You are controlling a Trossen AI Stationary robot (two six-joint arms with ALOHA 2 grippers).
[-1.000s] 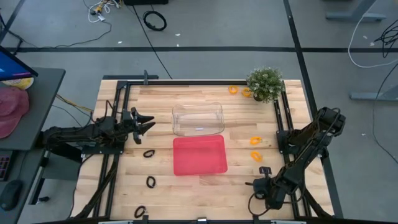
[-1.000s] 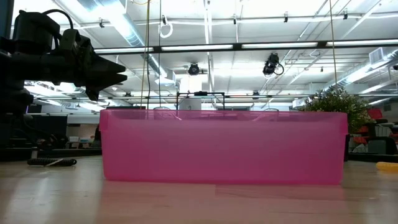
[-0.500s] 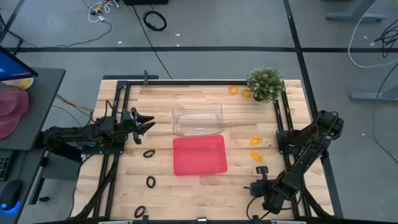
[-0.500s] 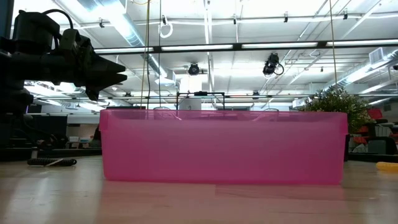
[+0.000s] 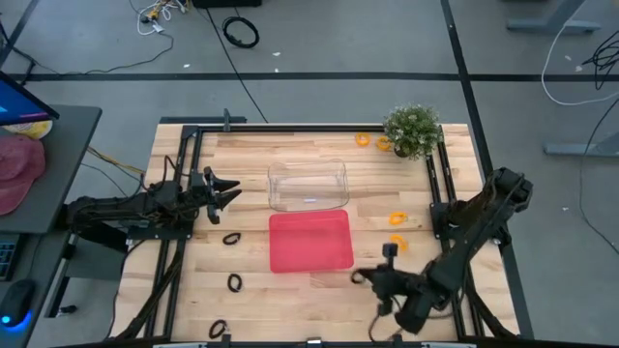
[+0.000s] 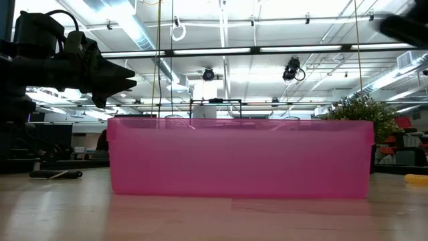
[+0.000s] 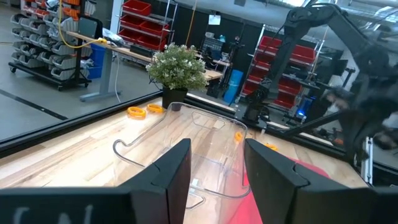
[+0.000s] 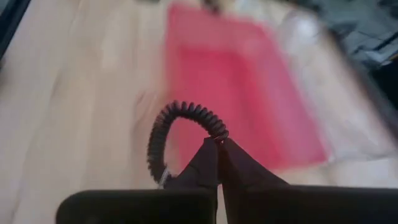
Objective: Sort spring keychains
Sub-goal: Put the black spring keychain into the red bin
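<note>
Spring keychains lie scattered on the bench [image 5: 193,290]: three black ones on its left side [image 5: 230,238], [image 5: 234,282], [image 5: 218,330], orange ones near the plant [image 5: 412,130] at the far edge [image 5: 363,139] and on the right side [image 5: 397,218]. One more black keychain [image 8: 180,134] is pinched in the right tool [image 8: 217,148], whose fingers are closed tight on one end of the coil, the loop arching out ahead of the fingertips. The right arm reaches in low from the right edge, bent toward the near right corner of the red tray [image 5: 309,241], with the tool [image 5: 360,277] just beside that corner. The wrist view shows the red tray and the clear tray [image 5: 308,186] ahead of the held loop. The left tool [image 5: 230,192] hovers over the bench left of the clear tray, its fingers [image 7: 168,174] spread apart and holding nothing; its arm stretches in level from the left edge.
</note>
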